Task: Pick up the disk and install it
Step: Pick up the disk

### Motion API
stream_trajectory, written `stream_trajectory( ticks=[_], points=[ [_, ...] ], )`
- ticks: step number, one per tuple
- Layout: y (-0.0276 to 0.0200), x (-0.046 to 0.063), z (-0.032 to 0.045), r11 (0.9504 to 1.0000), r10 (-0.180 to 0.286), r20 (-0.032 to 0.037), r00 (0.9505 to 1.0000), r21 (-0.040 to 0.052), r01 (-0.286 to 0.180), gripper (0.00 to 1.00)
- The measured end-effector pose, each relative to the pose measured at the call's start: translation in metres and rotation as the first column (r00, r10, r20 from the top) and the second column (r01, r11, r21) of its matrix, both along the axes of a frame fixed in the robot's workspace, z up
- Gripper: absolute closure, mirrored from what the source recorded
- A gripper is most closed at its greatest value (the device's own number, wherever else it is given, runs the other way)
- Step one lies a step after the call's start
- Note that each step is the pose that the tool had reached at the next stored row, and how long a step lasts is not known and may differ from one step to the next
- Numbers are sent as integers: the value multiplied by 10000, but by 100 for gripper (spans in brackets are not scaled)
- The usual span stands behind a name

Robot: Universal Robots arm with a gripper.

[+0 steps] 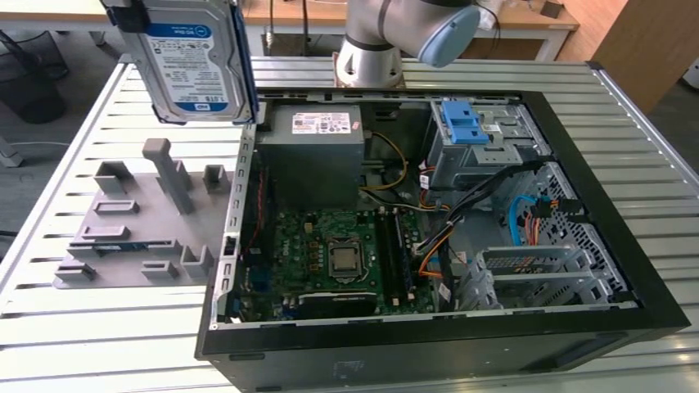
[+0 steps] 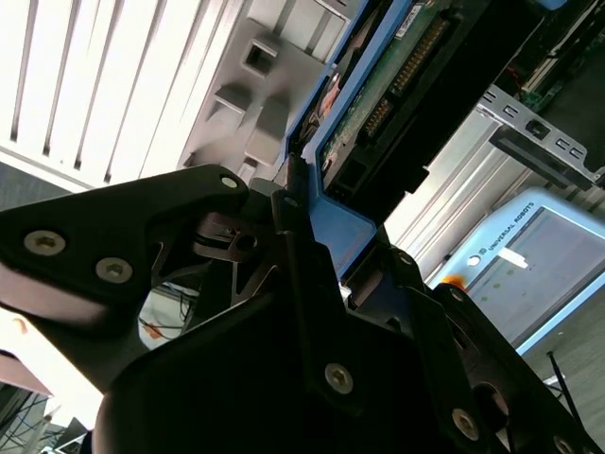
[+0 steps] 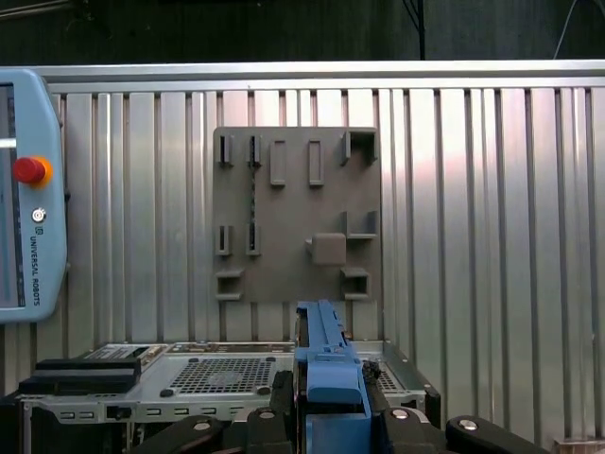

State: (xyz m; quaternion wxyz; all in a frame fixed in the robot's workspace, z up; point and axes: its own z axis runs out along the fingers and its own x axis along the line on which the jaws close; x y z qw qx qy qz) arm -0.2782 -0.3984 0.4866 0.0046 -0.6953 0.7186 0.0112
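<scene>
Silver metal disk (image 1: 196, 61), blue-and-white label facing the exterior view, blue bracket along its edges. Long axis near upright, slightly tilted, top end out of frame. Held in the air above the slatted surface (image 1: 87, 344), between the grey fixture plate (image 1: 120, 246) and the open computer case (image 1: 437, 337). Hand (image 3: 331, 409) clamped narrow on the bracket's edge.

The exterior view looks steeply down on the computer case (image 1: 437, 344). The first wrist view faces straight down from high up (the second wrist view hugs the disk (image 2: 397, 85)); all three share the grey fixture plate (image 3: 295, 216).
</scene>
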Motion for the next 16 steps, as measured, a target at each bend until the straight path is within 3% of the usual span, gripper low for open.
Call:
stream_trajectory(
  ticks=[16],
  points=[
    [-6, 270, -2, 10000, 0, 0, 10000, 0, 0, 64]
  ],
)
